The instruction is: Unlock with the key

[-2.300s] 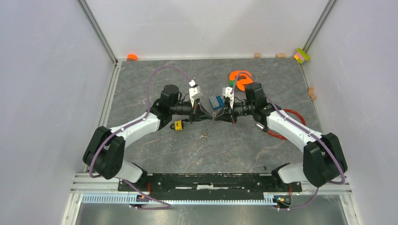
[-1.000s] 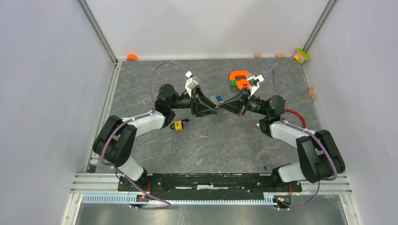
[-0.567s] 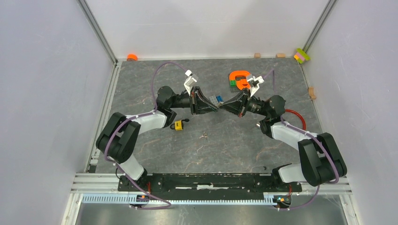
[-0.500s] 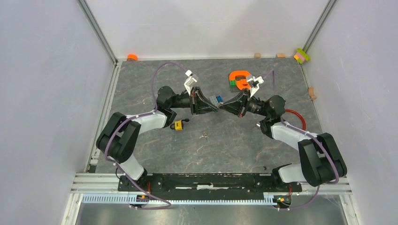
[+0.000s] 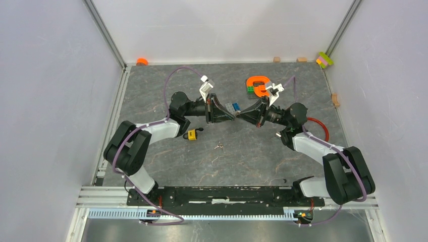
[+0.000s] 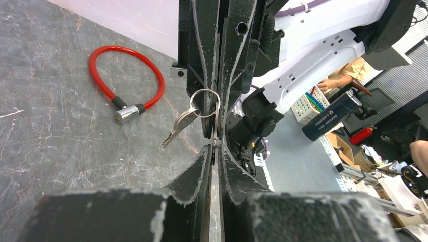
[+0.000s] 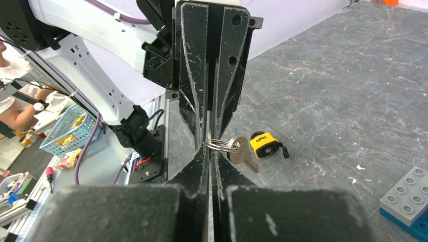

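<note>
Key passing between grippers, mid-air, centre of frame
Right gripper (image 7: 210, 147) clamped on key (image 7: 244, 155); left gripper (image 6: 213, 151) nearly together, hold unclear; cable lock lies right of centre; next: settle one firm grip, then line up key.

We see the left gripper (image 6: 212, 150) at the bottom, fingers drawn to a thin slit, meeting the right gripper (image 6: 210, 132) tip to tip as it reaches in from the top. The right gripper's fingers are pinched on the ring of the key (image 6: 179, 126), whose blade dangles to the left. A red cable (image 6: 126, 114) lies on the table (image 6: 50, 151).
</note>
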You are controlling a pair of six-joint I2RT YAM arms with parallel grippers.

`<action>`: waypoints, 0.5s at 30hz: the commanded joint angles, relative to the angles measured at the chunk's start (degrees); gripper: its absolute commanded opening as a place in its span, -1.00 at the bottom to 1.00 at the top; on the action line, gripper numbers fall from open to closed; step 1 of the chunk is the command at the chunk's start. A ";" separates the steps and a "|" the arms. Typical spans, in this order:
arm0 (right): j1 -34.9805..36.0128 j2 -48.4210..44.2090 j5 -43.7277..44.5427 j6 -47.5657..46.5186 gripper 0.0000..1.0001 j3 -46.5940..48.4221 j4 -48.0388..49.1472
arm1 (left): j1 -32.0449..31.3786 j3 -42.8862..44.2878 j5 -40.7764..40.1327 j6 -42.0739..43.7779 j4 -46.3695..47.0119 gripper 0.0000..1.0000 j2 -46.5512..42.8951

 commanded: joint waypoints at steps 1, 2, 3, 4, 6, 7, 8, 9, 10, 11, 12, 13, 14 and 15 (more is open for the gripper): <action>0.78 -2.02 1.29 -4.23 -0.99 -0.43 -1.77 | -0.55 2.11 -0.32 1.95 -0.36 -0.82 -0.67; 0.96 -2.20 1.42 -4.86 -1.00 -0.46 -2.23 | -0.56 2.15 -0.32 2.13 -0.55 -0.93 -0.64; 1.09 -2.50 1.53 -5.39 -1.00 -0.52 -2.70 | -0.55 2.22 -0.32 2.30 -0.71 -0.95 -0.73; 1.11 -2.76 1.62 -6.09 -1.00 -0.53 -3.25 | -0.57 2.17 -0.30 2.40 -0.82 -0.96 -0.78; 1.13 -3.32 1.81 -7.12 -0.95 -0.69 -4.00 | -0.58 1.86 -0.55 2.91 -1.03 -0.95 -1.20; 1.04 -3.67 1.82 -7.83 -0.86 -0.70 -4.72 | -0.58 1.60 -0.89 3.57 -1.80 -0.96 -1.65; 1.04 -4.15 1.74 -9.03 -0.66 -0.54 -6.30 | -0.55 1.38 -1.33 4.96 -3.20 -0.95 -2.15; 1.04 -4.80 1.77 -10.82 -0.46 -0.31 -8.39 | -0.55 1.21 -1.46 7.26 -5.19 -0.95 -3.07; 1.11 -5.52 1.94 -13.09 -0.32 0.08 -10.83 | -0.55 1.19 -1.46 10.04 -8.46 -0.95 -4.06; 1.10 -6.39 2.15 -15.33 -0.12 0.51 -14.25 | -0.57 1.23 -1.59 12.70 -12.19 -0.95 -4.96; 1.10 -7.16 2.34 -18.65 0.03 1.13 -17.73 | -0.55 1.40 -1.71 16.42 -15.76 -0.95 -6.20; 1.08 -7.72 2.14 -22.09 0.17 2.08 -22.51 | -0.55 1.73 -1.84 20.09 -20.95 -0.95 -7.30; 1.05 -8.22 2.05 -27.33 0.27 3.60 -29.05 | -0.61 2.48 -2.17 25.53 -26.18 -0.96 -8.71; 0.96 -8.65 1.65 -32.25 0.37 5.13 -35.17 | -0.55 3.41 -2.63 30.35 -33.02 -0.96 -10.17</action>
